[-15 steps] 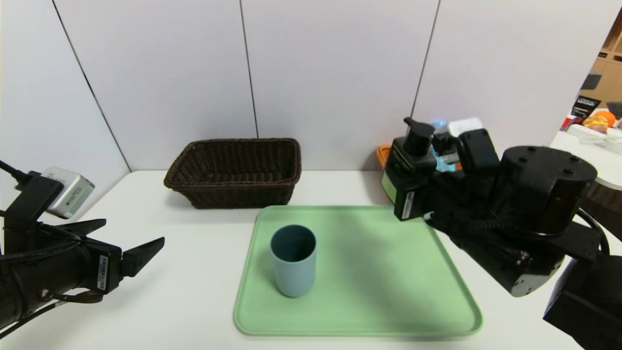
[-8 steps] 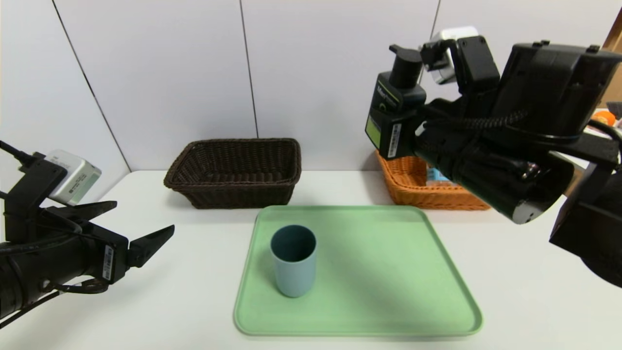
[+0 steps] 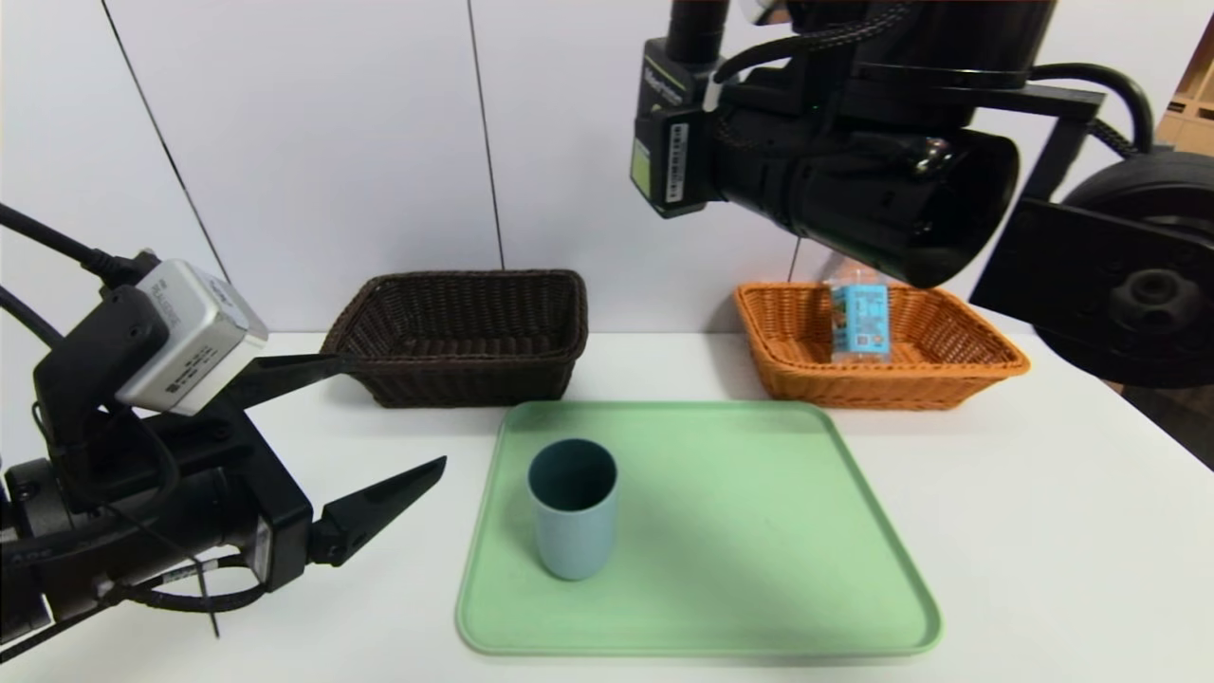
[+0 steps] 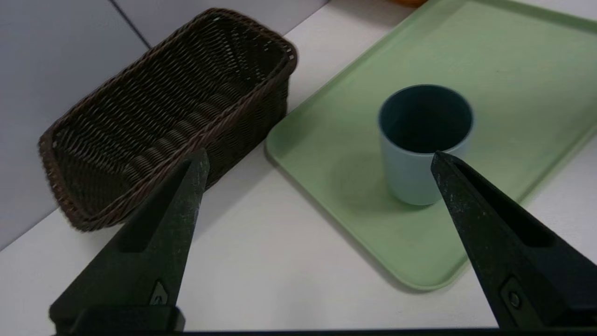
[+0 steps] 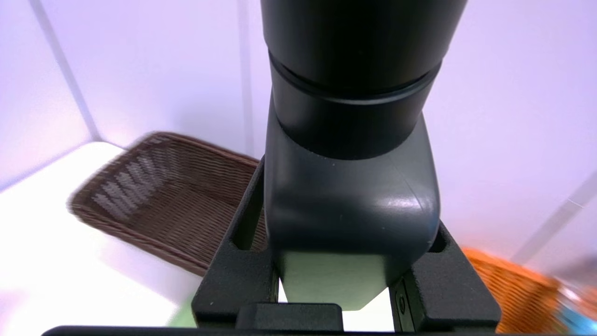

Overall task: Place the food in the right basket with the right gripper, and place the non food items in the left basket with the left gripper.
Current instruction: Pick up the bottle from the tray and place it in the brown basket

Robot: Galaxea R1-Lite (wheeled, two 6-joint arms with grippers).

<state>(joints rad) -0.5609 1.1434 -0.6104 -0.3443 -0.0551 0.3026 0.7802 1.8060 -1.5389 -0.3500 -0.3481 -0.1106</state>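
My right gripper (image 3: 659, 152) hangs high above the table's back, between the two baskets, shut on the black pump bottle with green label (image 3: 661, 95). In the right wrist view that bottle (image 5: 350, 186) fills the space between the fingers (image 5: 238, 261). The clear water bottle with blue label (image 3: 860, 323) lies in the orange right basket (image 3: 986, 359). The blue-grey cup (image 3: 572, 517) stands upright on the green tray (image 3: 759, 531). My left gripper (image 3: 389, 413) is open, low, left of the tray, with nothing in it; the cup (image 4: 415, 172) is just beyond one fingertip. The dark brown left basket (image 3: 455, 379) looks empty.
The white table (image 3: 1043, 531) meets grey wall panels close behind both baskets. The right arm's thick black body (image 3: 854, 180) hangs over the orange basket. Bare table lies under the left gripper.
The right arm has risen high and swung left, carrying the pump bottle and uncovering the orange basket. The left gripper has moved forward towards the tray, still open.
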